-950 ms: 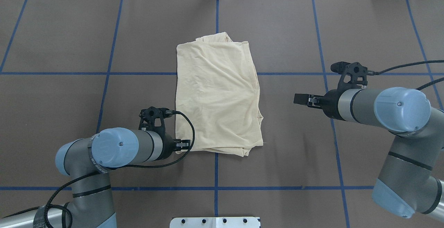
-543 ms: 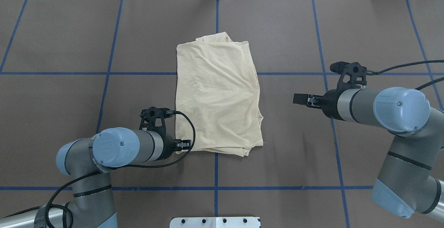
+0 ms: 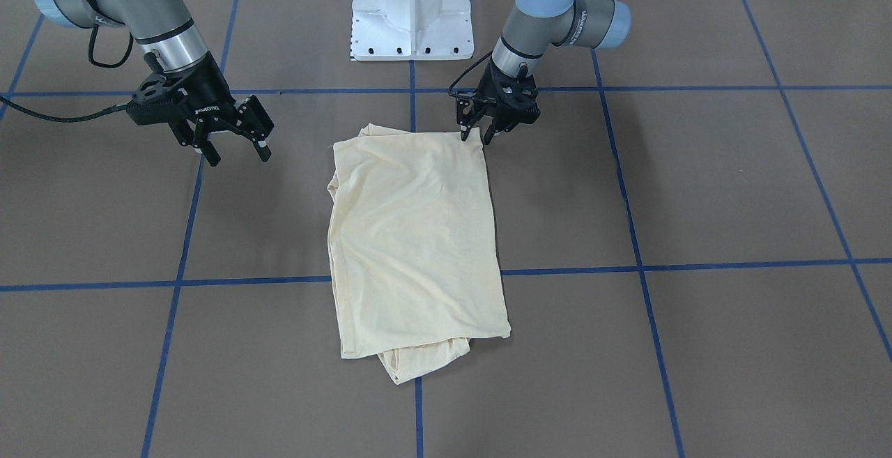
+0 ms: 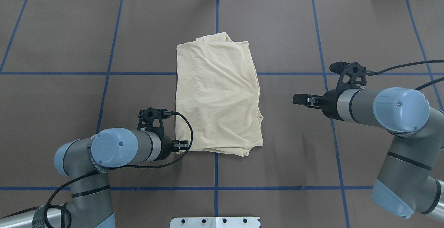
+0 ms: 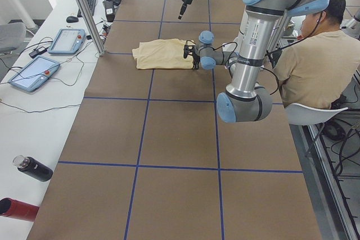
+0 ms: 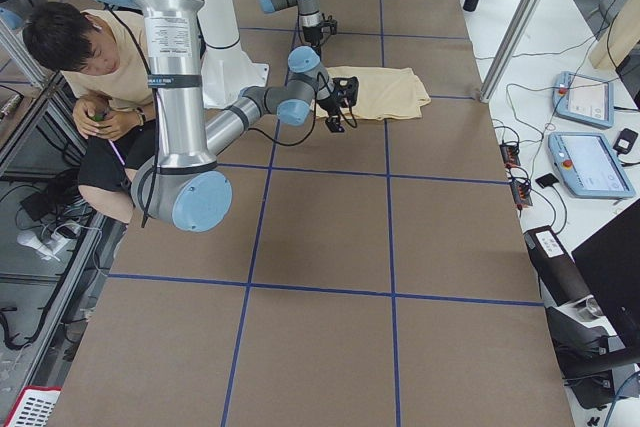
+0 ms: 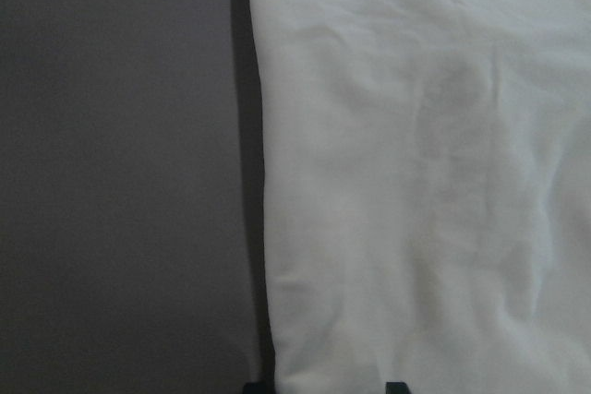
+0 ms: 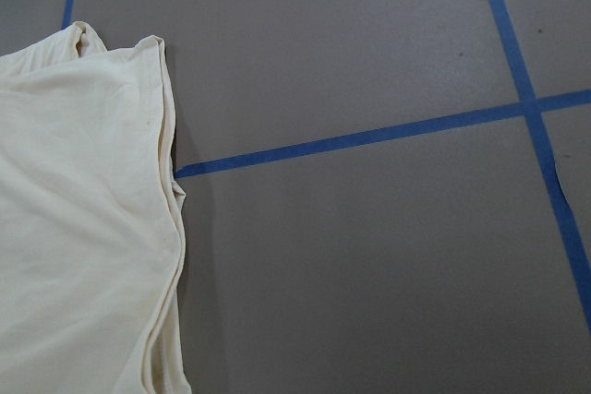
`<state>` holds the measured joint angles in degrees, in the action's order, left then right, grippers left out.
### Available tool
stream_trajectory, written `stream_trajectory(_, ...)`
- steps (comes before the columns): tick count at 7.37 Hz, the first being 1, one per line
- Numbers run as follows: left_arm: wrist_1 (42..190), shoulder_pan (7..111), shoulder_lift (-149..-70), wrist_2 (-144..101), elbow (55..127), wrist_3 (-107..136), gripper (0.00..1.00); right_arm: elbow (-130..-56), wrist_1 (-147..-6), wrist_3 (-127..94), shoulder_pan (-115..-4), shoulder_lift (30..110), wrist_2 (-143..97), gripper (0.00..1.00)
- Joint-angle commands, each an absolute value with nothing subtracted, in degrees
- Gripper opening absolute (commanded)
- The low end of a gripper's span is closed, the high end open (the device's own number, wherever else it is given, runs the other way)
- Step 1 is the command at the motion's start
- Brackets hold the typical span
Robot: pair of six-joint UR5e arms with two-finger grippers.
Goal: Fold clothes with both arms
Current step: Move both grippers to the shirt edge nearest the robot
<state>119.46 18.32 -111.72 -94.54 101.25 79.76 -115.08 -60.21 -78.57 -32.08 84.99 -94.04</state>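
Item: cream-yellow shirt [image 4: 216, 96], lying folded into a rumpled rectangle at the middle of the brown worktop [image 4: 295, 30]. Left claw [image 3: 474, 139]: sitting low at the shirt's robot-side corner, fingers narrowly parted, the cloth edge showing between them, not clamped. Right claw [image 3: 238, 158]: hanging wide open, gripping nothing, well apart from the shirt.
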Motion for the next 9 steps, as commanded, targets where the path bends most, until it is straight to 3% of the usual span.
stream_trajectory(1, 118.9, 18.3, -112.1, -94.6, 101.3, 79.9, 0.35, -115.1, -60.2, -78.6, -32.1, 85.1, -94.0, 1.00)
stream_trajectory(2, 118.9, 18.3, -112.2, -94.6, 101.3, 79.9, 0.06, -115.0, -60.2, -78.6, -32.1, 85.0, -94.0, 1.00)
stream_trajectory(3, 118.9, 18.3, -112.1, -94.5, 101.4, 79.9, 0.00, -115.1, -60.2, -78.6, -32.0, 85.0, -93.7, 1.00)
stream_trajectory(7, 118.9, 18.3, -112.1, -94.3, 102.0, 79.9, 0.00, -115.3, -61.0, -88.6, -26.3, 83.6, -87.7, 0.98)
stream_trajectory(9, 118.9, 18.3, -112.1, -94.2, 102.0, 79.9, 0.00, -115.4, -74.0, -100.1, -21.2, 74.1, -84.1, 0.96)
